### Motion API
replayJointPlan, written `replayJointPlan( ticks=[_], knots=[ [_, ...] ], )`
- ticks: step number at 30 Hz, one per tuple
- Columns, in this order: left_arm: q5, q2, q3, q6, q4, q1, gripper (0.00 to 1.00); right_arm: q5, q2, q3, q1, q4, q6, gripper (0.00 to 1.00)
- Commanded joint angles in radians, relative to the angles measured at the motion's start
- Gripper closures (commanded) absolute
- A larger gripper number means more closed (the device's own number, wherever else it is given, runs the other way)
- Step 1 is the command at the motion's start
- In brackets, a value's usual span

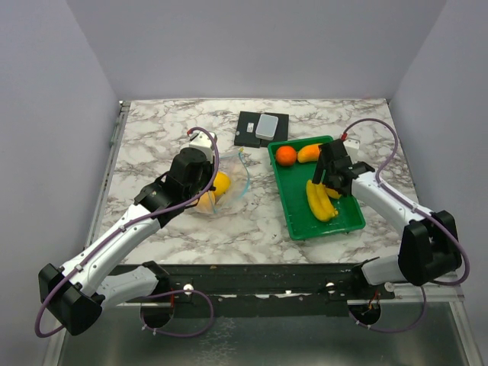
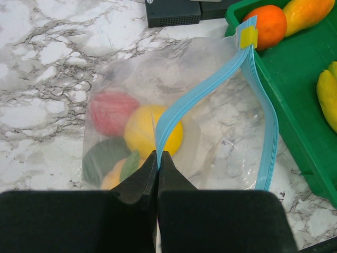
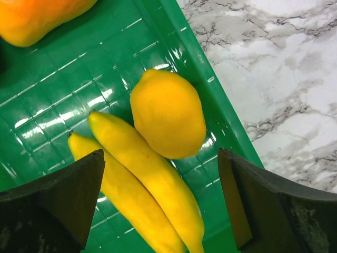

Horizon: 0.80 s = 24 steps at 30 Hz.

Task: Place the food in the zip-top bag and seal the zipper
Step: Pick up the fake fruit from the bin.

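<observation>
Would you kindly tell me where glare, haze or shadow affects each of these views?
Right wrist view: white glare streaks on the tray's glossy floor beside the lemon, and a sheen on the bananas. Left wrist view: the bag's film hazes the red fruit inside, and the left hand is nearly black, without detail. Top view: even light, only faint soft shadows on the table.

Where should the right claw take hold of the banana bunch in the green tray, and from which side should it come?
Grip the banana bunch across both bananas, on the half beyond the lemon, coming straight down from above. The lemon touches the other half, but here bare floor of the green tray shows on both sides for the fingers. The open right claw stands over it.
</observation>
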<state>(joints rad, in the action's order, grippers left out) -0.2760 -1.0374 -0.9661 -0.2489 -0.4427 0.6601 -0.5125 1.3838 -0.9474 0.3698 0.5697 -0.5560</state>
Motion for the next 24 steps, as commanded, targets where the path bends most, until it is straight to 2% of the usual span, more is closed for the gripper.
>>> replayJointPlan(
  ticks=[1,21,24],
  knots=[
    [0.015,0.010,0.012,-0.003,0.019,-0.002,1.00,0.047,0.044,-0.002,-0.030,-0.072,0.001,0.07],
    [0.019,-0.001,0.010,0.000,0.018,-0.002,1.00,0.106,0.168,0.001,-0.107,-0.179,-0.012,0.07],
    [0.020,-0.003,0.010,0.000,0.018,-0.002,1.00,0.119,0.185,0.012,-0.110,-0.195,-0.017,0.09]
  ],
)
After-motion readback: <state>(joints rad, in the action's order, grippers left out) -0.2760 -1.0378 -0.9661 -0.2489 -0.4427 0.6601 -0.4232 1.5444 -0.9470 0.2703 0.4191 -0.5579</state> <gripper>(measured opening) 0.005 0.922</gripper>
